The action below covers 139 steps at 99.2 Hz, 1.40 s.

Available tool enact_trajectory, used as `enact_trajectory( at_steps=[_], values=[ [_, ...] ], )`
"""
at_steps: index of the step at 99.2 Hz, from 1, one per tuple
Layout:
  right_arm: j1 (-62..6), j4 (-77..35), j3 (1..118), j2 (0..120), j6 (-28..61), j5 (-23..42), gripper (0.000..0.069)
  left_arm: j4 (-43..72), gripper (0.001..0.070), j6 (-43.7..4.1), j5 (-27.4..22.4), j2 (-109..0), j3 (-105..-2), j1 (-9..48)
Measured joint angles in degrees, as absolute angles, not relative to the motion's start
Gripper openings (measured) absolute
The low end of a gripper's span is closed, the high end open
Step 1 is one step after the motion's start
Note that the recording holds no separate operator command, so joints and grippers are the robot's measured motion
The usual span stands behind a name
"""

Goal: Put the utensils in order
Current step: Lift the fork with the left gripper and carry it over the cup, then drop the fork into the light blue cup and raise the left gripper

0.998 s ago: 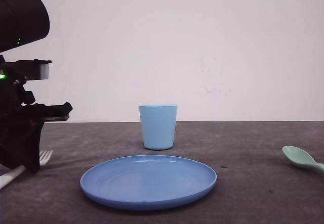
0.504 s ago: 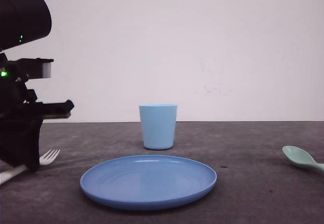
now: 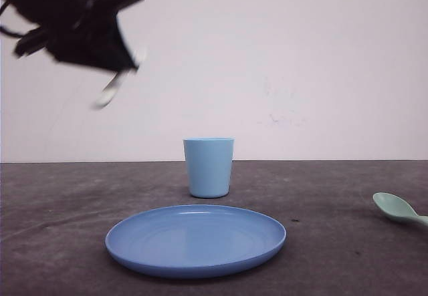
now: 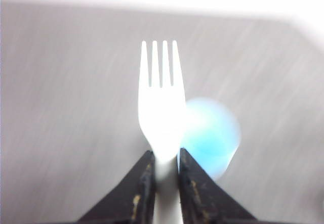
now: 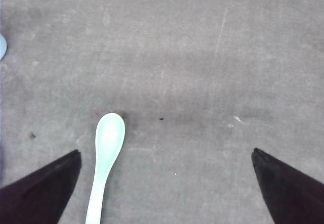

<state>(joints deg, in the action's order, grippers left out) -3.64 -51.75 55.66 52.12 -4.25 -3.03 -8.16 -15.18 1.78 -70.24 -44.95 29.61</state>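
Front view, change: My left gripper (image 3: 110, 75) has gone from low at the table's left edge, where the fork's tines showed beside it a second ago, to high in the upper left, well above the table (image 3: 60, 202). The white fork (image 3: 110, 90) hangs below it, tilted and blurred.

Front view, meaning: I judge the pick-up done and the carry begun; placing is not yet started.

Front view, layout: The blue plate (image 3: 196, 264) lies near the front, the light blue cup (image 3: 208, 168) upright just behind it, apart from it. The mint-green spoon (image 3: 399, 209) lies at the far right edge, untouched.

Front view, room: Bare table to the left of the plate and between plate and spoon; the air over the cup is free.

Left wrist view, grip: The jaws pinch the fork (image 4: 161, 107) by its handle, tines pointing away from the wrist. The cup (image 4: 212, 135) shows as a blurred blue disc beyond.

Right wrist view, jaws: My right gripper (image 5: 167, 183) stands spread wide, holding nothing.

Right wrist view, spoon: The spoon (image 5: 106, 161) lies flat on the table between the fingers, nearer one finger (image 5: 43, 183), bowl pointing away.
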Motion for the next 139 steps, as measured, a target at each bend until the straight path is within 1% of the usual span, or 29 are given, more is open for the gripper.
enact_trajectory(
  at_steps=[19, 33, 45, 55, 72, 83, 121, 139],
  values=[
    [-3.64, -52.03, 55.66, 52.12, -4.25, -3.03, 0.0680, -26.26, 0.0044, -14.55, -1.39, -74.94, -44.95, 29.78],
    [-3.64, -52.03, 55.66, 52.12, -4.27, -3.03, 0.0680, -39.20, 0.0044, -14.37, -1.98, -80.82, -44.95, 30.02],
    [-3.64, -52.03, 55.66, 52.12, -4.27, -3.03, 0.0680, -48.01, 0.0044, -13.87, -3.51, -86.32, -45.01, 30.15],
    [-3.64, -52.03, 55.66, 52.12, -4.27, -3.03, 0.0680, -52.38, 0.0044, -13.43, -5.58, -91.18, -46.33, 30.20],
    [-3.64, -52.03, 55.66, 52.12, -4.29, -2.81, 0.0680, -52.75, 0.0044, -13.08, -9.98, -98.32, -51.46, 30.26],
    [-3.64, -52.03, 55.66, 52.12, -4.29, -2.79, 0.0680, -52.73, 0.0044, -12.71, -11.77, -101.86, -54.08, 30.41],
    [-3.64, -52.05, 55.66, 52.12, -4.29, -2.79, 0.0680, -52.45, 0.0044, -5.58, -12.01, -109.47, -54.72, 31.99],
    [-3.64, -52.07, 55.66, 52.12, -4.29, -2.79, 0.0680, -52.58, 0.0044, -4.47, -12.01, -111.07, -54.72, 32.16]
  ],
)
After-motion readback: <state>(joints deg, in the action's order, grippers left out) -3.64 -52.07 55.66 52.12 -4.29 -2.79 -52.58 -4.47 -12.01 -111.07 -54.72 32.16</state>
